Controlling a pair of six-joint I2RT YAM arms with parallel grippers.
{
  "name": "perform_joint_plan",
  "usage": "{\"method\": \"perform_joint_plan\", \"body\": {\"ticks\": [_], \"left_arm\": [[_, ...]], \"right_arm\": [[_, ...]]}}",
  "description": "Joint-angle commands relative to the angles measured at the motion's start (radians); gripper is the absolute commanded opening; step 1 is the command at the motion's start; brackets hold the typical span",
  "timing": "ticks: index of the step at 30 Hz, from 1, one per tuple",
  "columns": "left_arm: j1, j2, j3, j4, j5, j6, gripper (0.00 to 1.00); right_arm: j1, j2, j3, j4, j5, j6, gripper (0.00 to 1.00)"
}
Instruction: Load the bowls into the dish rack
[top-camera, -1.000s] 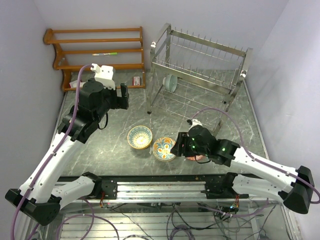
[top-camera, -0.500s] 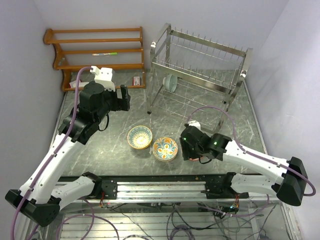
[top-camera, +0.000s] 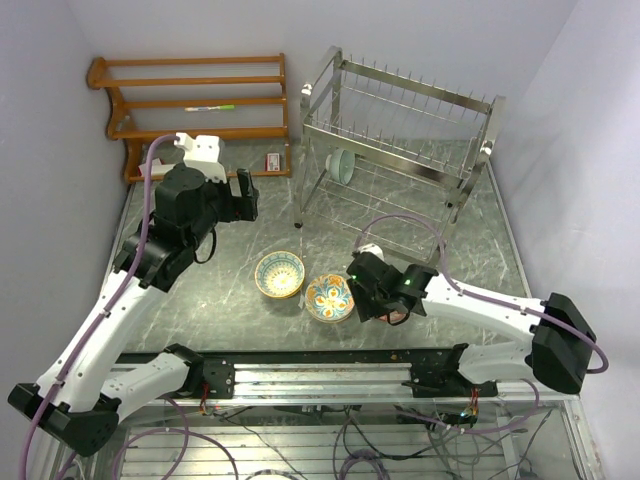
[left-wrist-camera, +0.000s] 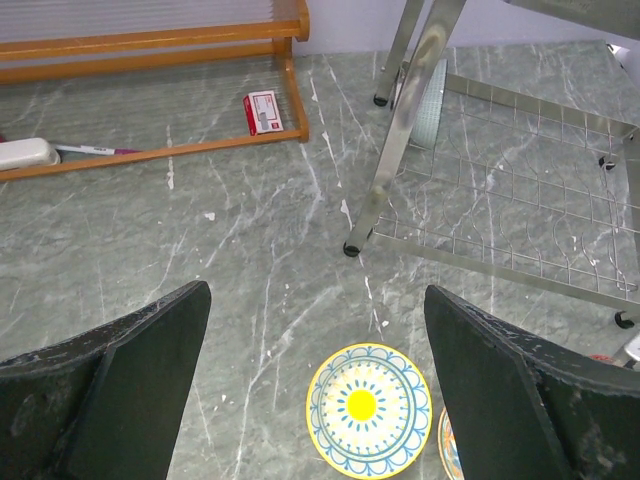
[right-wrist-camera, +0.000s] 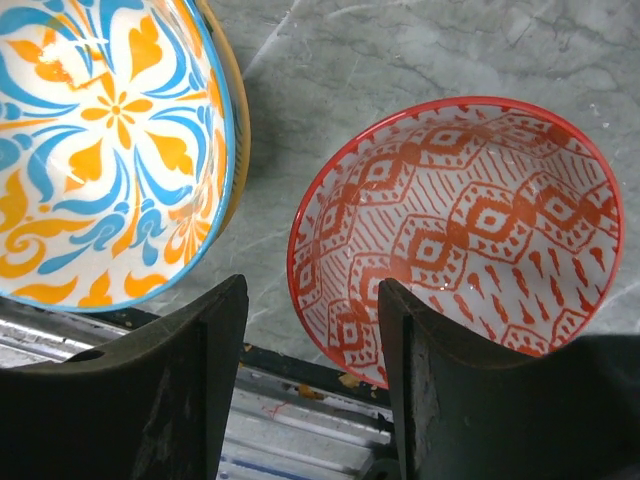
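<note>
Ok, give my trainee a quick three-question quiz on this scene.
1. True or false: a bowl already stands in the rack.
2. How many bowls lie on the table?
3. The right gripper straddles the rim of which one: A the yellow bowl, B the red bowl, C none?
Key: 1 true; 2 three; 3 B.
</note>
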Motion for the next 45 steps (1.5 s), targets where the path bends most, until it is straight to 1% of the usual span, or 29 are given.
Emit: {"method": "perform_joint_plan", "body": {"ticks": [1,3,6,9,13,14,16,17,22,28,31,36,40,43,45], "left_arm": [[-0.005,-0.023,-0.005,0.016,-0.028,-0.021,0.99],[-0.005,-0.027,-0.006,0.013,-0.033,-0.023,0.99],[-0.004,-0.031,-0.011,0.008,-0.042,-0.021,0.99],[-0.004,-0.033,-0.020,0.008,-0.049,-0.017,0.99],[-0.004,-0.035,-0.031,0.007,-0.048,-0.013,0.99],[-0.004,-0.035,-0.034,0.009,-0.049,-0.013,0.99],[-0.005,-0.036,-0.041,0.013,-0.050,-0.010,0.99],[-0.005,-0.037,-0.041,0.013,-0.051,-0.007,0.99],[-0.005,-0.037,-0.036,0.012,-0.052,0.004,0.99],[-0.005,-0.054,-0.017,0.021,-0.067,0.013,0.99],[-0.005,-0.056,0.001,0.024,-0.069,0.022,0.99],[-0.005,-0.054,0.040,0.034,-0.073,0.030,0.99],[-0.005,-0.047,0.077,0.041,-0.079,0.036,0.99],[-0.004,-0.040,0.114,0.036,-0.084,0.048,0.99],[-0.005,-0.037,0.140,0.029,-0.091,0.059,0.99]], "right_arm": [[-0.004,0.026,-0.022,0.075,0.013,-0.019,0.52],[-0.007,0.039,-0.026,0.086,0.014,-0.014,0.42],[-0.007,0.062,-0.033,0.091,0.020,-0.007,0.33],[-0.007,0.077,-0.042,0.091,0.024,0.004,0.26],[-0.006,0.087,-0.047,0.085,0.027,0.027,0.23],[-0.007,0.088,-0.045,0.079,0.031,0.035,0.21],[-0.007,0.081,-0.033,0.063,0.044,0.050,0.05],[-0.007,0.075,-0.026,0.057,0.048,0.054,0.00],[-0.006,0.040,0.024,0.033,0.022,0.029,0.00],[-0.008,-0.063,0.096,0.013,-0.037,0.042,0.00],[-0.009,-0.098,0.150,0.021,-0.084,0.042,0.00],[-0.013,-0.078,0.293,0.000,-0.143,0.015,0.00],[-0.061,-0.067,0.351,0.092,-0.294,0.001,0.00],[-0.128,-0.061,0.329,0.224,-0.500,0.035,0.00],[-0.176,-0.048,0.293,0.344,-0.633,0.076,0.00]]}}
